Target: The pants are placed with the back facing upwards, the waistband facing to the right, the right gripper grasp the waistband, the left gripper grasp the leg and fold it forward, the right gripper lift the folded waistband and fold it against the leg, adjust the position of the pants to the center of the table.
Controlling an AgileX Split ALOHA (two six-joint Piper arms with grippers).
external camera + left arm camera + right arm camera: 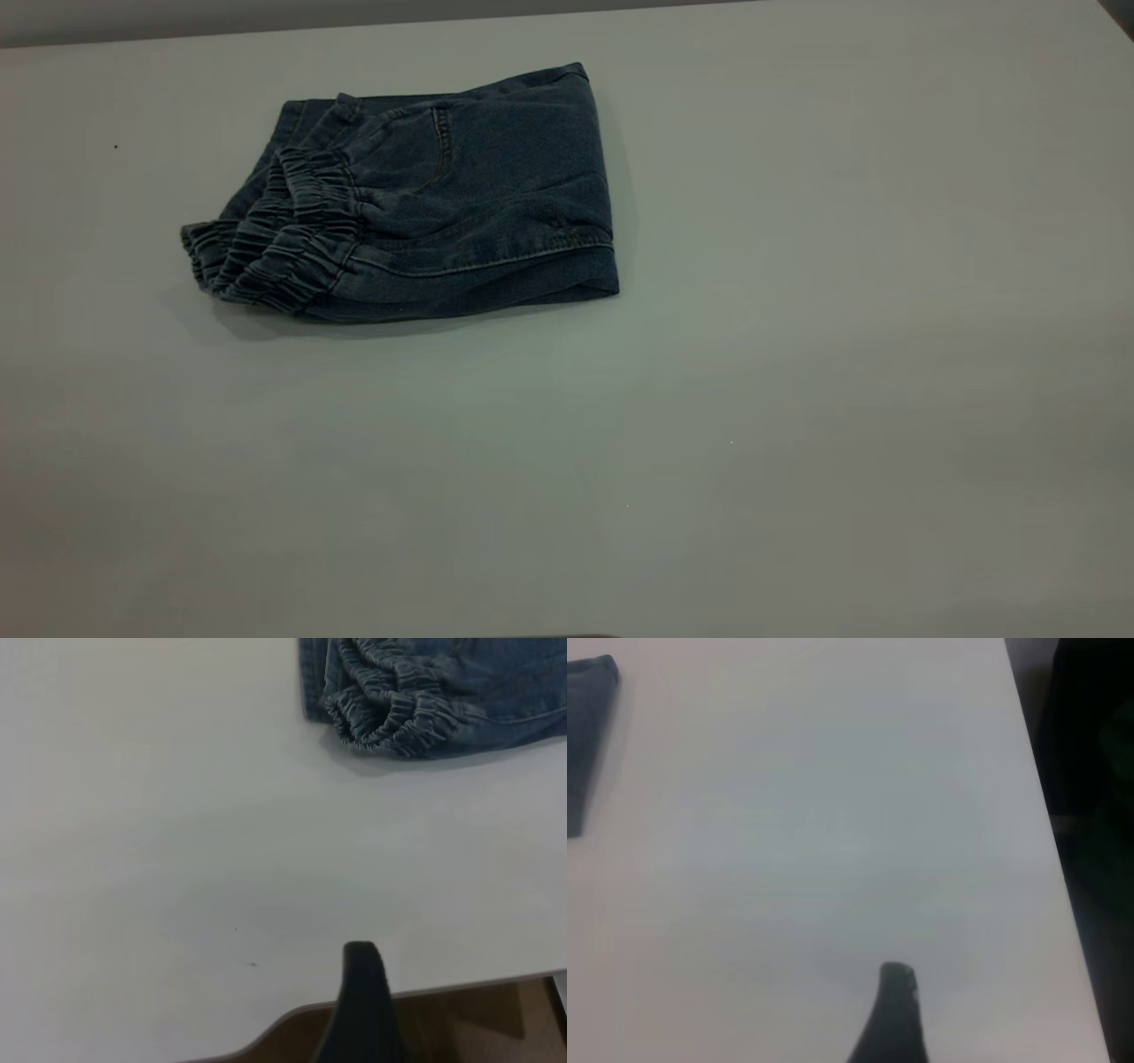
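The pants (478,195) lie folded into a compact blue denim bundle on the white table (797,372), toward its far left. The ruffled waistband (275,239) is stacked in layers at the bundle's left end, on top of the fold. A back pocket seam faces up. The printed leg is hidden inside the fold. Neither arm appears in the exterior view. My left gripper (363,1001) shows only as a dark tip over the table's edge, well away from the waistband (390,713). My right gripper (895,1010) hovers over bare table, far from the pants' corner (586,735).
The table's rounded edge (292,1014) runs near the left gripper, with brown floor beyond it. In the right wrist view the table's side edge (1036,815) borders a dark area. Bare white tabletop stretches to the right of and in front of the pants.
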